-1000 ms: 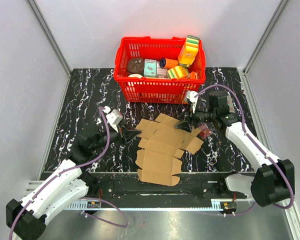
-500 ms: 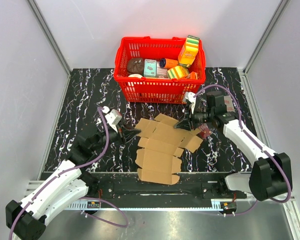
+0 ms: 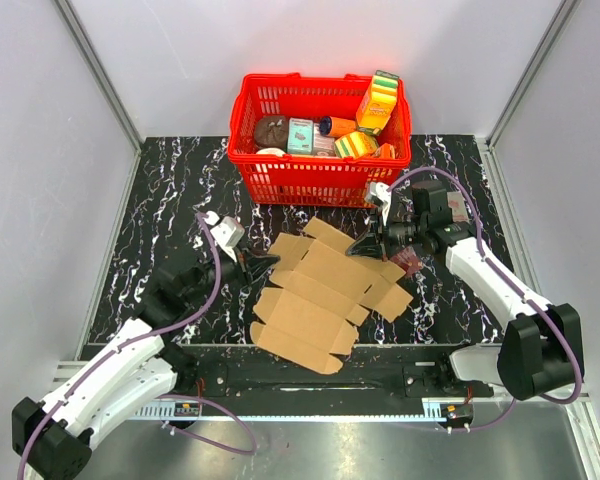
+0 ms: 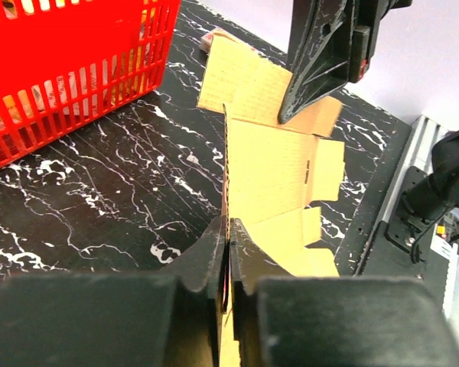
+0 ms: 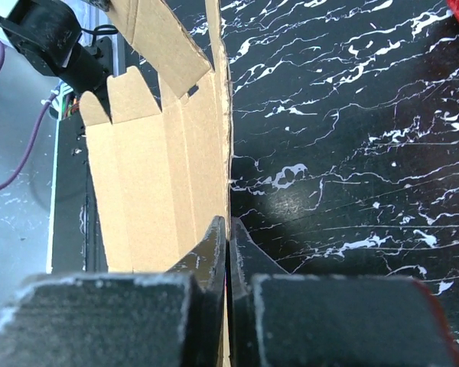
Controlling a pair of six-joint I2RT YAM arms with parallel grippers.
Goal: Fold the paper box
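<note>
The paper box (image 3: 320, 295) was seen as an unfolded brown cardboard sheet, spread out in the middle of the black marbled table (image 3: 170, 190), just on the near side of the red basket (image 3: 310, 182). It was laid askew, with its far end turned to the right and its near end reaching towards the table's near edge. The left gripper (image 3: 264, 265) was closed on the sheet's left edge, the cardboard being pinched between its fingers in the left wrist view. The right gripper (image 3: 365, 247) was likewise clamped on the sheet's far right edge. The basket was filled with small colourful packages (image 3: 376, 103). A small red packet (image 3: 410, 262) was seen just right of the sheet, beside the right arm
</note>
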